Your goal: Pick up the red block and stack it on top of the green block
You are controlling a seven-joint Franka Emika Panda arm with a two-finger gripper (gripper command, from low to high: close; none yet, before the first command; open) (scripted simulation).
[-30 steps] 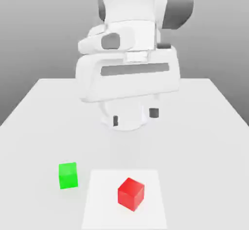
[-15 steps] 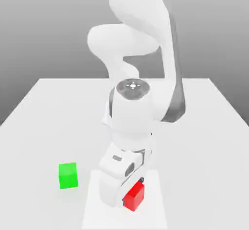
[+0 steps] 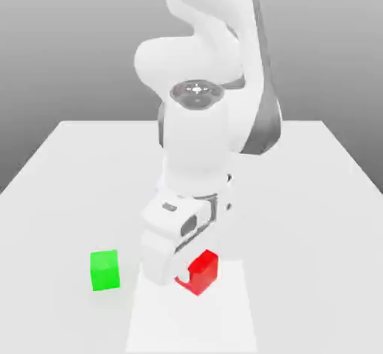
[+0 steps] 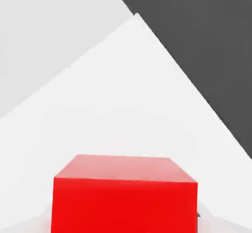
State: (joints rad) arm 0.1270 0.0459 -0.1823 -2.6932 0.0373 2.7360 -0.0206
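From my station I see a white table (image 3: 67,165) that takes most of the exterior view; its top is smooth and matte, and its far edge runs straight across the picture. On the near part of this table there is a brighter white square patch (image 3: 232,322), flat on the surface, and it reaches down to the lower border of the view. Behind the table I see a plain grey background (image 3: 67,46), darker near the table edge and lighter higher up. In the hand view I see the same pale surface (image 4: 123,104), with a light grey area (image 4: 44,35) and a dark grey area (image 4: 206,40) beyond it.
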